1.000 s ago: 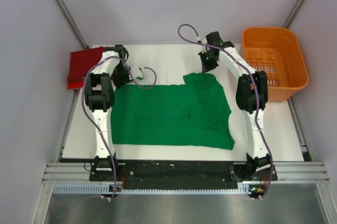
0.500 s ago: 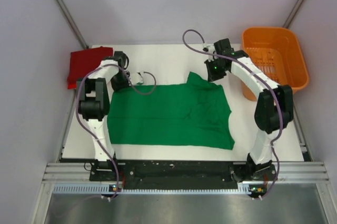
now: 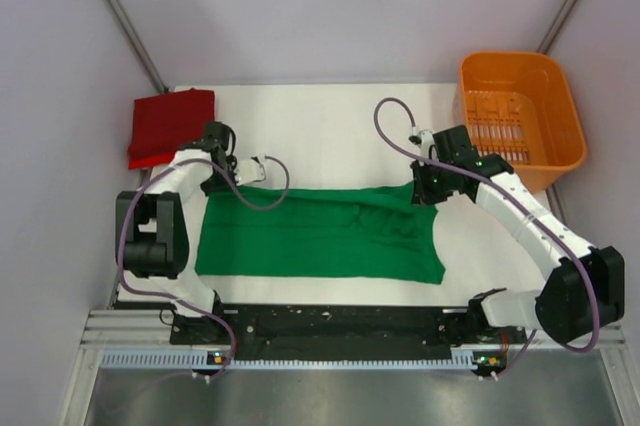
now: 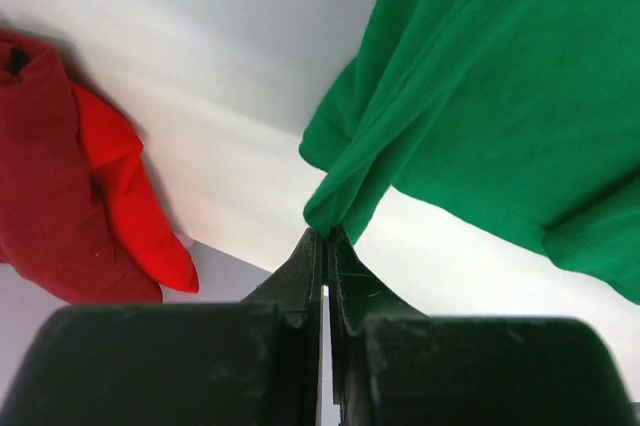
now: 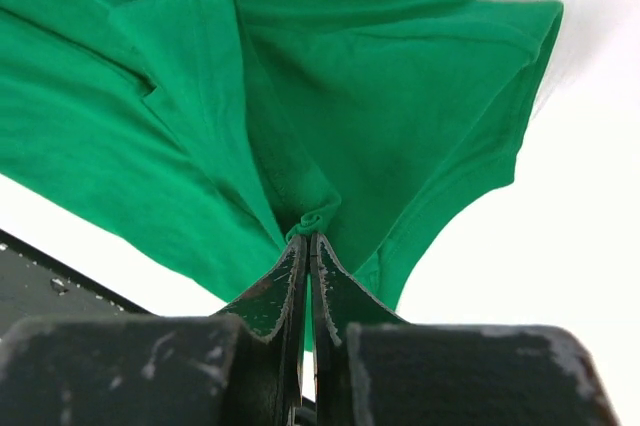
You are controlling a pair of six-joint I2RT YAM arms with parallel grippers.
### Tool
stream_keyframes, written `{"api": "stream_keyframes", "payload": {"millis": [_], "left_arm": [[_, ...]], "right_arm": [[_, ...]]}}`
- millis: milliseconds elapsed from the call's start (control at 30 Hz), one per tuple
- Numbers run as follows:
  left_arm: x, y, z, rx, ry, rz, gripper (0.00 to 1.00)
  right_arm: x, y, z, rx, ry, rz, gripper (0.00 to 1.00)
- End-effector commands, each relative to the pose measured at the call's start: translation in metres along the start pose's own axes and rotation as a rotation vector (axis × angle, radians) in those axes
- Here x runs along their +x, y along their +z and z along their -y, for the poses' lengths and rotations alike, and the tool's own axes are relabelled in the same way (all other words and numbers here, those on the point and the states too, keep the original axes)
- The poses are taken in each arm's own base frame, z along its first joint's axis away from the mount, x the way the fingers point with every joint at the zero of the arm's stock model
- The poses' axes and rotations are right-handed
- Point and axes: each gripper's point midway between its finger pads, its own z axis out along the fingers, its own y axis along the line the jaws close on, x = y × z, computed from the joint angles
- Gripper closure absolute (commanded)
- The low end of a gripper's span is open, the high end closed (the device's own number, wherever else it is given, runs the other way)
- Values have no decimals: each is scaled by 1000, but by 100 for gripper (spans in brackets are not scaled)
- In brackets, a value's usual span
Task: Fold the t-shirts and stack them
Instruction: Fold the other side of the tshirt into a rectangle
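The green t-shirt (image 3: pixel 320 236) lies across the table's near half, its far edge lifted and pulled over toward the front. My left gripper (image 3: pixel 222 178) is shut on its far left corner, seen pinched in the left wrist view (image 4: pixel 328 234) as green cloth (image 4: pixel 480 86). My right gripper (image 3: pixel 424 192) is shut on its far right corner; the right wrist view (image 5: pixel 308 234) shows a bunched fold of green cloth (image 5: pixel 380 106) between the jaws. The dark red t-shirt (image 3: pixel 168 124) lies folded at the far left corner, also in the left wrist view (image 4: pixel 70 196).
An orange plastic basket (image 3: pixel 520 126) stands at the far right, just beyond my right arm. The white table top (image 3: pixel 330 116) ends at a black rail (image 3: pixel 340 324) in front. Grey walls close in on both sides.
Both grippers have moved toward the front, drawing the green shirt's far edge over its near part. The visible green area has shrunk from a broad rectangle to a narrower band.
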Motion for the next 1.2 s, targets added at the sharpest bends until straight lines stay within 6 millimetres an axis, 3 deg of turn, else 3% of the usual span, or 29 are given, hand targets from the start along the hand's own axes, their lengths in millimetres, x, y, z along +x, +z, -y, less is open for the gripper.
{"api": "stream_keyframes", "payload": {"millis": [0, 200, 433, 600, 767, 1000, 1100, 1167], "left_arm": [[6, -23, 0, -66, -13, -9, 100], [2, -45, 0, -106, -20, 11, 100], [14, -25, 49, 31, 8, -40, 100], [24, -18, 74, 103, 32, -80, 100], [28, -10, 80, 124, 49, -102, 100], [32, 1, 71, 119, 75, -148, 100], [35, 7, 72, 139, 91, -169, 100], [36, 8, 76, 164, 97, -182, 99]], "right_arm": [[5, -8, -6, -10, 23, 26, 100], [15, -8, 0, 16, 23, -19, 100], [48, 10, 3, 16, 70, -142, 100], [58, 23, 5, 29, 114, -219, 100], [72, 32, 12, 62, 144, -320, 100], [90, 33, 23, 122, 135, -456, 100], [95, 36, 19, 89, 133, -488, 100], [96, 38, 16, 70, 132, -498, 83]]}}
